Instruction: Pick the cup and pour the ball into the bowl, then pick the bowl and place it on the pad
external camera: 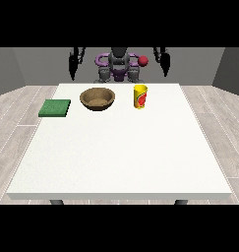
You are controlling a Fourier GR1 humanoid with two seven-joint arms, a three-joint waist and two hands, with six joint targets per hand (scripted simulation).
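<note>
A yellow cup (140, 96) with a red mark stands upright on the white table (121, 152), right of centre at the far side. To its left sits a brown bowl (97, 98). A green pad (55, 108) lies flat near the table's left edge. A small red ball (143, 60) shows in the air above the cup, beside the robot's torso, touching nothing. The hand at the view's left (72, 66) and the hand at the view's right (164, 63) hang behind the table's far edge with fingers pointing down and straight. Neither holds anything.
The robot's torso (118, 66) stands behind the far edge, between the two hands. Wooden floor surrounds the table. The bowl and cup stand about a hand's width apart.
</note>
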